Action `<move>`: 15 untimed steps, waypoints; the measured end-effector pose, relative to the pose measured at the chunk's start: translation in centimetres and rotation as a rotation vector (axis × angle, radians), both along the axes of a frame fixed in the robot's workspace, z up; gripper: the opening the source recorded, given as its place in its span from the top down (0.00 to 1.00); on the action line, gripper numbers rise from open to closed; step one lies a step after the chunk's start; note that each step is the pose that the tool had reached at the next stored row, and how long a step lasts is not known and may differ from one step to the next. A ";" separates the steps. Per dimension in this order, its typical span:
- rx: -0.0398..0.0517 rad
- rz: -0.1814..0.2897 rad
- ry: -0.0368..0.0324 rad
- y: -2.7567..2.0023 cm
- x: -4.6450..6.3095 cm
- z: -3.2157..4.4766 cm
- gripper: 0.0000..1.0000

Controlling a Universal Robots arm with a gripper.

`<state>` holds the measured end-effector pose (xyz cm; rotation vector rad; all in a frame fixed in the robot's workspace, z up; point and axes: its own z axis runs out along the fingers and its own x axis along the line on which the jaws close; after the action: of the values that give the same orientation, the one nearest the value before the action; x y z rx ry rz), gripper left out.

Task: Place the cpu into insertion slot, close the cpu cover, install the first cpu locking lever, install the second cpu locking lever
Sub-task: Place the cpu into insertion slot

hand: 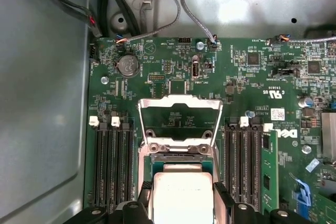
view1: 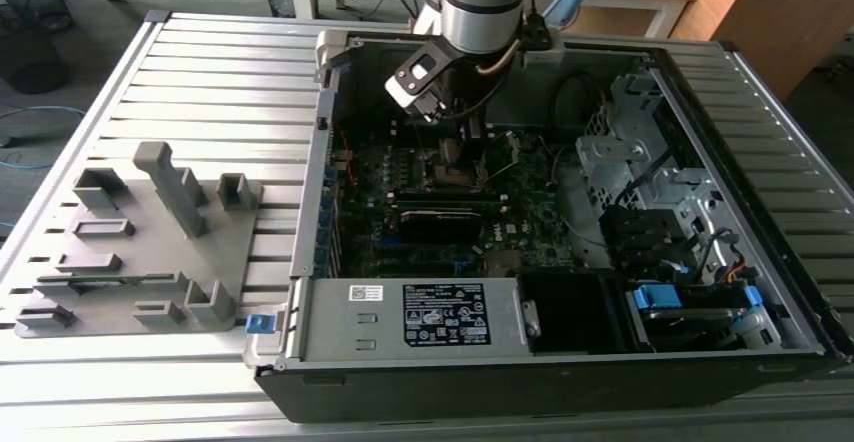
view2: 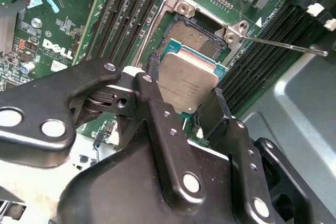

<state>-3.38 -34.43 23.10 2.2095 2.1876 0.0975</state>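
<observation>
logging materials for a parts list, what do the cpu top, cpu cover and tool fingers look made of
cpu: dull silver-grey metal top, matte, soft sheen.
cpu cover: thin bright metal, probably stamped steel, glinting edges.
fingers of the tool: black, semi-gloss, bolted; coated metal or hard plastic, unclear.

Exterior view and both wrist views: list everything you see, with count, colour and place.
table: one, grey, slatted
fixture tray: one, grey, on the table, exterior view's left
computer case: one, black, on the table
power supply box: one, grey, labelled, in the computer case
motherboard: one, green, in the computer case
insertion slot: one, dark, on the motherboard
cpu cover: one, silvery, swung open
cpu: one, silver-grey, over the insertion slot
gripper: one, black, shut on the cpu
arm: one, silver-grey, above the computer case
</observation>
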 end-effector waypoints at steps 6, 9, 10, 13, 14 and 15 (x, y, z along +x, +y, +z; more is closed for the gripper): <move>0.0000 0.000 -0.0042 0.00 -0.1 -0.28 0.46; 0.0000 0.000 -0.0041 0.00 -0.1 -0.30 0.46; 0.0002 0.000 -0.0043 0.00 -0.1 -0.33 0.46; 0.0000 0.000 -0.0042 0.00 -0.1 -0.51 0.46; 0.0002 0.001 -0.0042 0.00 -0.1 -0.60 0.46; 0.0001 0.000 -0.0042 0.00 -0.1 -0.68 0.46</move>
<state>-3.49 -34.43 22.42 2.2067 2.1861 0.1022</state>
